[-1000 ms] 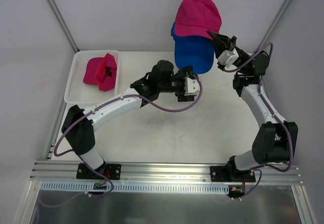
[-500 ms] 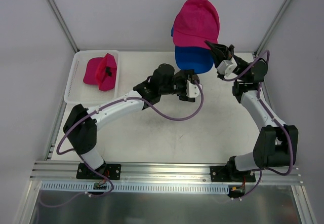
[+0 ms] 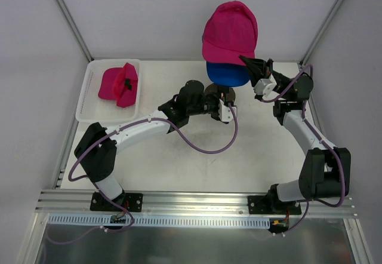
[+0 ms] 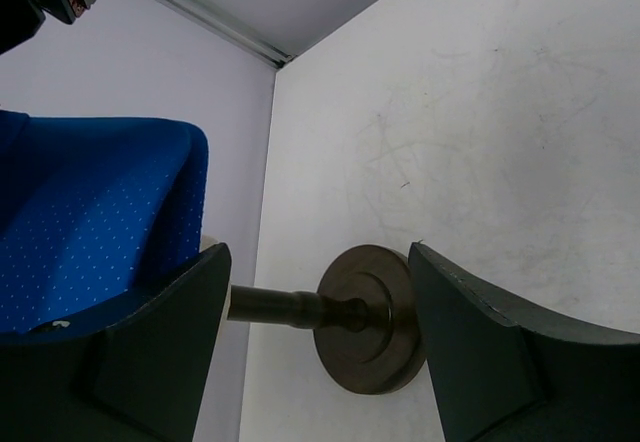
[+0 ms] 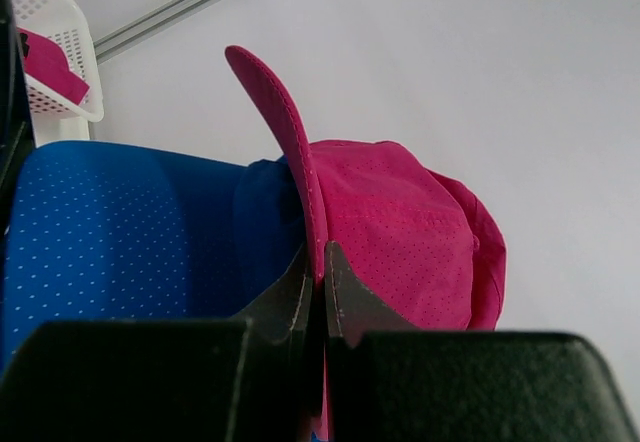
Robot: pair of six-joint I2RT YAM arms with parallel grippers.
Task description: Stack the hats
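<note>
A magenta pink hat (image 3: 230, 31) sits over the royal blue hat (image 3: 227, 73) at the back of the table; the head under them is hidden. My right gripper (image 3: 246, 60) is shut on the pink hat's brim (image 5: 290, 142), with the pink crown (image 5: 410, 232) to its right and the blue hat (image 5: 120, 232) to its left. My left gripper (image 3: 229, 94) is open below the blue brim (image 4: 90, 222); its jaws stand either side of the dark stand post (image 4: 272, 305) without touching. The second pink hat (image 3: 119, 83) lies in the basket.
The white perforated basket (image 3: 89, 97) stands at the back left and also shows in the right wrist view (image 5: 70, 37). The round dark stand base (image 4: 375, 337) rests on the white table near the back wall. Metal frame posts rise at both back corners.
My right gripper has moved the pink hat down and slightly left, so it covers more of the blue hat. My left gripper has shifted slightly toward the stand.
</note>
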